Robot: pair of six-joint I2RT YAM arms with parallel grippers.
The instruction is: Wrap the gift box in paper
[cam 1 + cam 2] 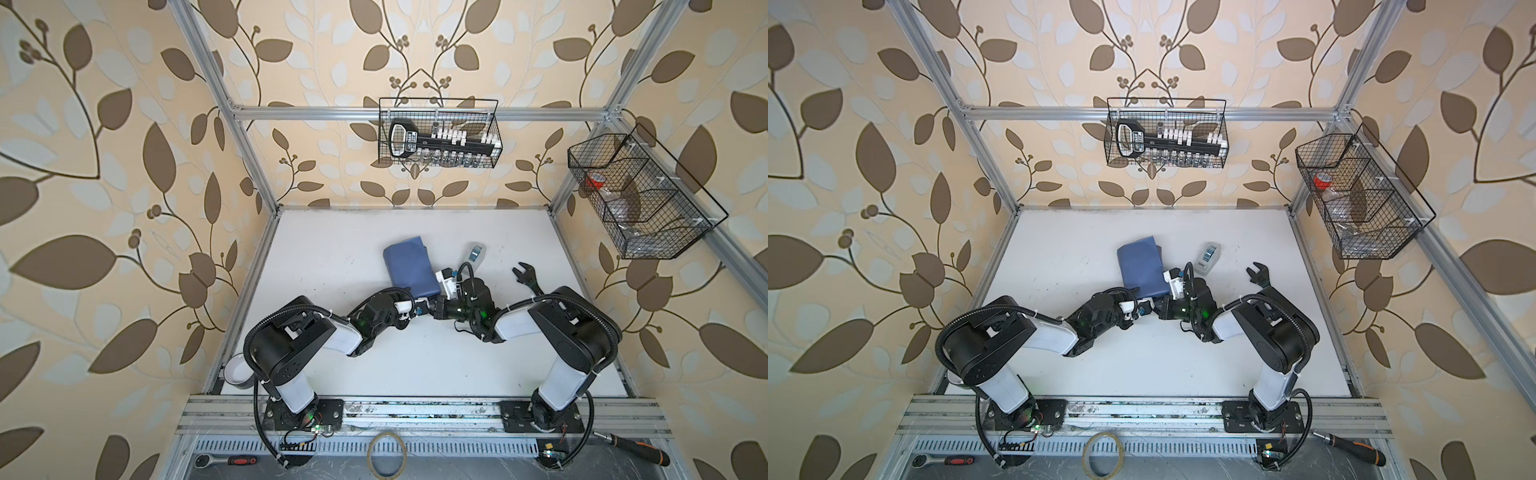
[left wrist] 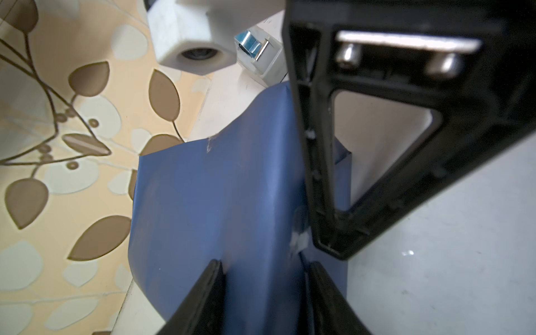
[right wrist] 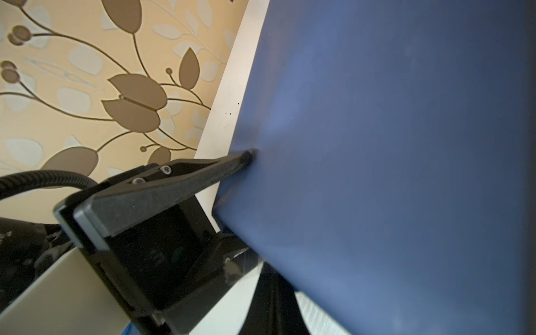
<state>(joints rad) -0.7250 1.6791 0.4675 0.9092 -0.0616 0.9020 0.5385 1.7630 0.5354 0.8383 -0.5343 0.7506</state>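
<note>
Closest in, the left gripper [image 2: 265, 264] clamps the near end of the folded blue paper [image 1: 409, 266] at mid-table (the gift box is hidden under it). The right gripper [image 2: 329, 245], jaws together, sets its tip against that end. The back wire basket [image 1: 438, 99] holds a socket set [image 1: 444, 141]; the right wire basket [image 1: 673, 237] holds red tape [image 1: 597, 181].

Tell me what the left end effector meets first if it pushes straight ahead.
The paper: the left end effector grips its edge, so it would likely press straight into that; depth beyond is unclear.
</note>
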